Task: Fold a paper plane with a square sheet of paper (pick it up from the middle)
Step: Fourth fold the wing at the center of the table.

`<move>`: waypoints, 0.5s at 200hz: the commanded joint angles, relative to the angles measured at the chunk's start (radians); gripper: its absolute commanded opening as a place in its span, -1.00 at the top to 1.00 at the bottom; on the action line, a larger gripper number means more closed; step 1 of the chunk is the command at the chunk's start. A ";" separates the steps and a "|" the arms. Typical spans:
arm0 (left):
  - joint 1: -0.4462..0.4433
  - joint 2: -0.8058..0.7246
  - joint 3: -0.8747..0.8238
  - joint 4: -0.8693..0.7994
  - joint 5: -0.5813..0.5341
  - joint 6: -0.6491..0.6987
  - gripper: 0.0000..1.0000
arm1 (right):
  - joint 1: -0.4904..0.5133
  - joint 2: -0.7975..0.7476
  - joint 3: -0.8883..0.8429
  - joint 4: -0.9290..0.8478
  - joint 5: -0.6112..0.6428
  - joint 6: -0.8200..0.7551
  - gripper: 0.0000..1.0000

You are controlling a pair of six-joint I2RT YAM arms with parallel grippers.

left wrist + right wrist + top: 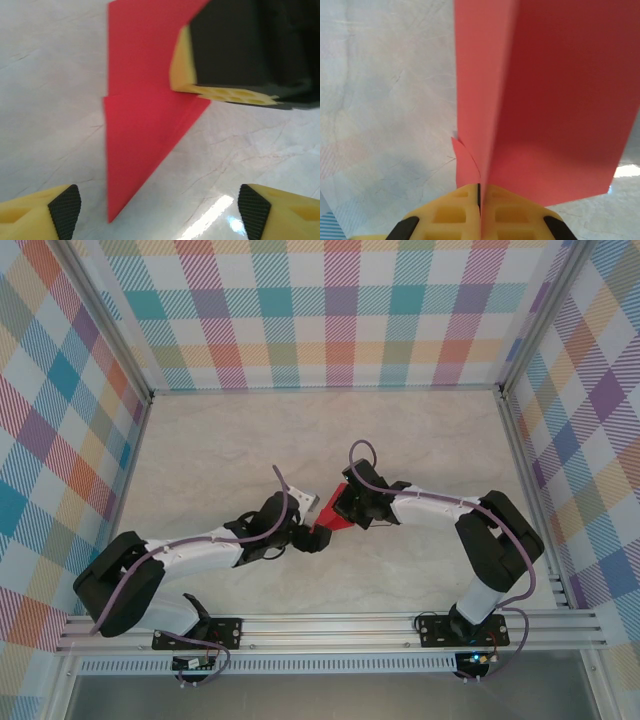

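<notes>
The red sheet of paper (330, 520) is folded into a narrow pointed shape. In the right wrist view the red paper (545, 100) rises from the jaws as a ridge, with a wide flap spreading to the right. My right gripper (480, 195) is shut on its fold. From the left wrist, the red paper (135, 140) tapers to a sharp tip low in the view, and a yellow finger (220, 90) of the right gripper pinches its upper edge. My left gripper (159, 212) stands open, its pads wide apart either side of that tip, touching nothing. Both grippers (305, 535) (342, 506) meet mid-table.
The pale marble tabletop (250, 450) is bare round the paper. Checked cloth walls (330, 310) on metal posts close the back and both sides. A metal rail (330, 630) with the arm bases runs along the near edge.
</notes>
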 commanded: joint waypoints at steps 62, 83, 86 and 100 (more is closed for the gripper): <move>-0.025 0.096 -0.107 0.400 -0.014 0.184 -0.26 | -0.008 -0.052 -0.046 -0.026 0.013 0.173 0.89; -0.027 0.135 -0.116 0.459 -0.011 0.196 -0.21 | -0.017 -0.063 -0.052 -0.025 -0.004 0.187 0.88; -0.027 0.140 -0.116 0.465 -0.011 0.199 -0.21 | -0.017 -0.065 -0.052 -0.024 -0.008 0.189 0.87; -0.032 0.165 -0.111 0.487 -0.011 0.213 -0.21 | -0.022 -0.070 -0.055 -0.020 -0.022 0.196 0.87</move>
